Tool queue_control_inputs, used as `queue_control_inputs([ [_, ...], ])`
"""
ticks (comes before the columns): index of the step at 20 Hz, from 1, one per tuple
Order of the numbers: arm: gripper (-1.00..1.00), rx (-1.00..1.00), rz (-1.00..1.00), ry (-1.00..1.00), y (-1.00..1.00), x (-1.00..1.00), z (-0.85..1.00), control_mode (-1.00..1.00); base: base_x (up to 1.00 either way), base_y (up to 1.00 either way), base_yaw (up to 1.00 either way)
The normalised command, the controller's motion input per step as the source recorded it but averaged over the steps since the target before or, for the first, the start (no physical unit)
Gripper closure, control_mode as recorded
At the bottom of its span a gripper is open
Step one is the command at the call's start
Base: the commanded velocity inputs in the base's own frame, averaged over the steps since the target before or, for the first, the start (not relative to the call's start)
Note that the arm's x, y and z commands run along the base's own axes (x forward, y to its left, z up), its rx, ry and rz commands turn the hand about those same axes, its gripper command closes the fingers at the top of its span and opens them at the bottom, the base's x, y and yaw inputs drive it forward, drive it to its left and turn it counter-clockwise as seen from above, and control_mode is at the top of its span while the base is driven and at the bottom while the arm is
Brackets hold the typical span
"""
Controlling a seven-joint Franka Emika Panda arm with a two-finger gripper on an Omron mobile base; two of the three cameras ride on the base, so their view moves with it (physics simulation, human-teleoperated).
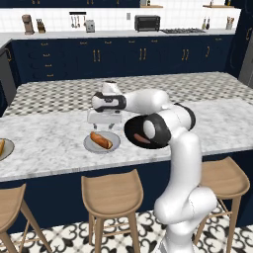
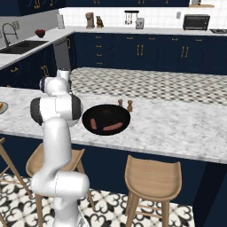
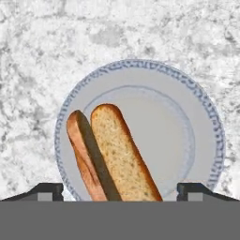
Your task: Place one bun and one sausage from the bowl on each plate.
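Observation:
The light grey plate (image 3: pixel 197 126) lies right under my gripper (image 3: pixel 120 190), whose fingertips (image 3: pixel 47 190) stand wide apart, open. On it a golden bun (image 3: pixel 123 154) lies split, its two halves side by side. From the left base view the gripper (image 1: pixel 104 124) hangs just above this plate (image 1: pixel 114 145) and its bun (image 1: pixel 101 140). The black bowl (image 2: pixel 106 113) sits to the right with two sausages (image 2: pixel 112 127) in it; my elbow hides part of the bowl (image 1: pixel 129 132). A second plate (image 1: pixel 5 152) at the far left edge carries something orange.
Two small brown shakers (image 2: pixel 129 105) stand just behind the bowl. Wooden stools (image 1: pixel 112 192) line the front of the marble island. Beyond the countertop the floor has a chequered pattern (image 1: pixel 148 91).

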Motion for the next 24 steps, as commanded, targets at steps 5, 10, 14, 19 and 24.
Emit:
queue_control_inputs([
  [5, -1.00, 0.01, -0.10, -0.03, -1.00, -0.12, 0.57, -1.00, 0.00, 0.00, 0.00],
  [10, -1.00, 0.00, -0.04, -0.13, -1.00, -0.49, -0.06, -1.00, 0.00, 0.00, 0.00],
  [14, -1.00, 0.00, -0.02, -0.19, -1.00, -0.76, -0.33, -1.00, 0.00, 0.00, 0.00],
  [19, -1.00, -0.01, -0.12, -0.18, -0.91, -0.84, -0.63, -1.00, 0.00, 0.00, 0.00],
  [24, -1.00, -0.05, 0.00, 0.00, -0.01, 0.26, -0.19, -1.00, 0.00, 0.00, 0.00],
])
